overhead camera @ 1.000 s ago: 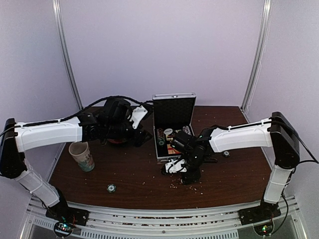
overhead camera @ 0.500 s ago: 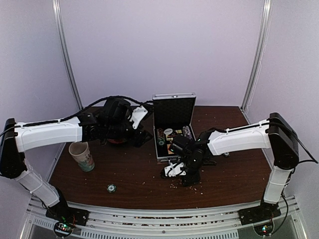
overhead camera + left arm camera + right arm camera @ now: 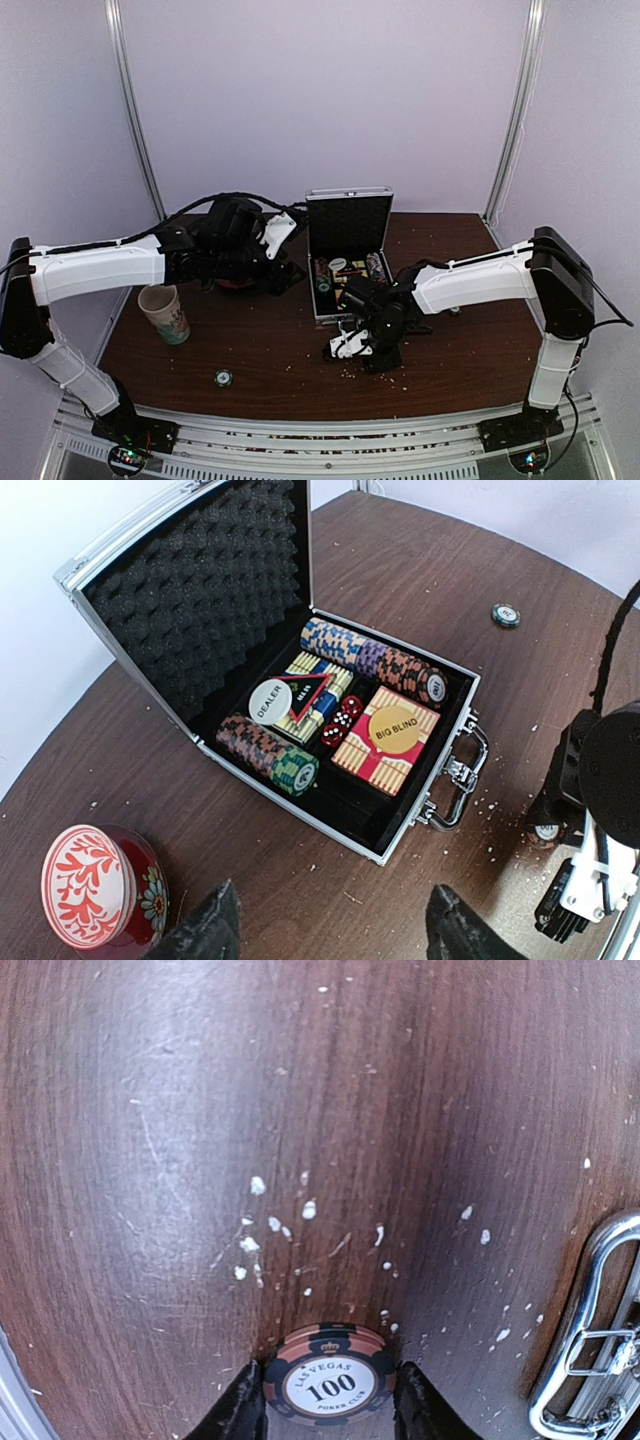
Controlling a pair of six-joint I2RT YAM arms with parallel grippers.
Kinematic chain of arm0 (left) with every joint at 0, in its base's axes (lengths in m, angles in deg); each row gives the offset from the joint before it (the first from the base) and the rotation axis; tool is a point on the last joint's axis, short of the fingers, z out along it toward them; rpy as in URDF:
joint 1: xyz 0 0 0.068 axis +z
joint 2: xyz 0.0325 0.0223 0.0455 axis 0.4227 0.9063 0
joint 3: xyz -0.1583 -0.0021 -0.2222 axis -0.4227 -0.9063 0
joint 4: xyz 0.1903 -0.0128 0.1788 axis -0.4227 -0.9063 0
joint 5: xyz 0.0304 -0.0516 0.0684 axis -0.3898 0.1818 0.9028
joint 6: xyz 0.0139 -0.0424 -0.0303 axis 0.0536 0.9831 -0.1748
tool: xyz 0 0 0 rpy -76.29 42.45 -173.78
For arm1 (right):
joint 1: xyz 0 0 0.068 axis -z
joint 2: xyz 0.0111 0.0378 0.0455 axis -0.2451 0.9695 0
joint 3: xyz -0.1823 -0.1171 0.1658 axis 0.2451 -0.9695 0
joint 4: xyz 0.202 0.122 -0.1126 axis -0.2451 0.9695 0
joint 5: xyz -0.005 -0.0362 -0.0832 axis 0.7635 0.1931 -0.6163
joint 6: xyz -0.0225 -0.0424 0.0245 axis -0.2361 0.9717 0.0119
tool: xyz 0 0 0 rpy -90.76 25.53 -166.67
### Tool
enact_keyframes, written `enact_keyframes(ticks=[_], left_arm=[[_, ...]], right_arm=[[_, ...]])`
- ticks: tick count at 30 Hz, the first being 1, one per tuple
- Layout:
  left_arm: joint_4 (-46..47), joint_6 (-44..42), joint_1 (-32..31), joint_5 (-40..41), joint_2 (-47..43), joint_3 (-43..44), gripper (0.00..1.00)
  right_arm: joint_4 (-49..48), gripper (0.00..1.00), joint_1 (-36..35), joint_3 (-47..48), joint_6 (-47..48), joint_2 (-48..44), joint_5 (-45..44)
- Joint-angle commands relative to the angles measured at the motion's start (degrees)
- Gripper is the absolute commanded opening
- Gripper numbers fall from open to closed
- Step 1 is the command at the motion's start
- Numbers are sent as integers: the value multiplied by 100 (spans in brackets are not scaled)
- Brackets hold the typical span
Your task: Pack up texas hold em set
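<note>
Right gripper (image 3: 330,1415) is pinching a "100" Las Vegas poker chip (image 3: 330,1375) lying flat on the wooden table (image 3: 150,1160) just in front of the open aluminium case (image 3: 190,610), near its handle (image 3: 588,1332). Left gripper (image 3: 330,930) is hovering to the left of the case, fingers spread wide.

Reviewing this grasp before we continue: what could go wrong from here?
1. The right gripper pinches the 100 chip only by its thin edge, flat on the table; it may slip out on lifting.
2. The case handle lies close beside that gripper; moving toward the open case could snag it.
</note>
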Motion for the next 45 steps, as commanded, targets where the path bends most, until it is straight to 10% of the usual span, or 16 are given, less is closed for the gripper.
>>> enact_keyframes(ticks=[1,11,29,45], left_arm=[[158,-75,-4,-55,7,7,64],[158,-81,-3,-83,9,12,64],[134,-80,-3,-165,33,37,64],[110,-78,-3,-181,40,46,65]], right_arm=[[69,39,-31,-11,-12,135,117],[226,25,90,65,-98,-46,136],[-122,25,1945,766,-512,-475,128],[-818,27,2058,668,-806,-164,-515]])
